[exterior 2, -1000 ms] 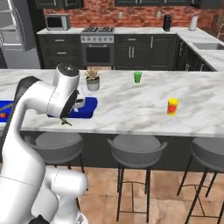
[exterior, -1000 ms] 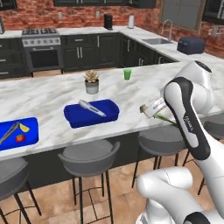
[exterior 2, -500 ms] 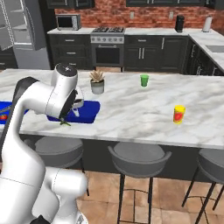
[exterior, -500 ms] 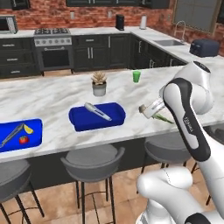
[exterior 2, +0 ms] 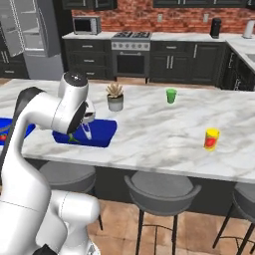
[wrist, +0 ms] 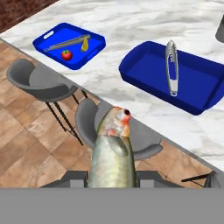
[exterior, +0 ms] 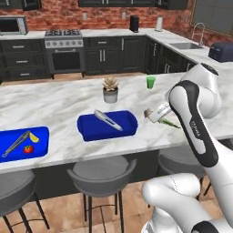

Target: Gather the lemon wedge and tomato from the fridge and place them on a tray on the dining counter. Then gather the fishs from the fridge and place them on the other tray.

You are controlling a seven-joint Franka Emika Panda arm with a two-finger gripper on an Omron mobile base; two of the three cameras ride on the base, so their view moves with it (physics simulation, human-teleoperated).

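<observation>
My gripper is shut on an olive-tan fish, head away from the hand, held over the stools in front of the dining counter. From the left base view the gripper hangs just right of a blue tray holding a long silver utensil. That tray and its utensil lie ahead to the right. The other blue tray holds the tomato, the lemon wedge and a long silver utensil. The fridge stands at the back left.
A potted plant and a green cup stand on the counter behind the trays. A yellow-and-red object sits further right. Round grey stools line the counter's near side. Dark cabinets and a stove run along the back wall.
The whole picture has slid sideways, so the base has turned to the left. The gripper keeps its hold on the olive fish, with the arm's pose unchanged.
</observation>
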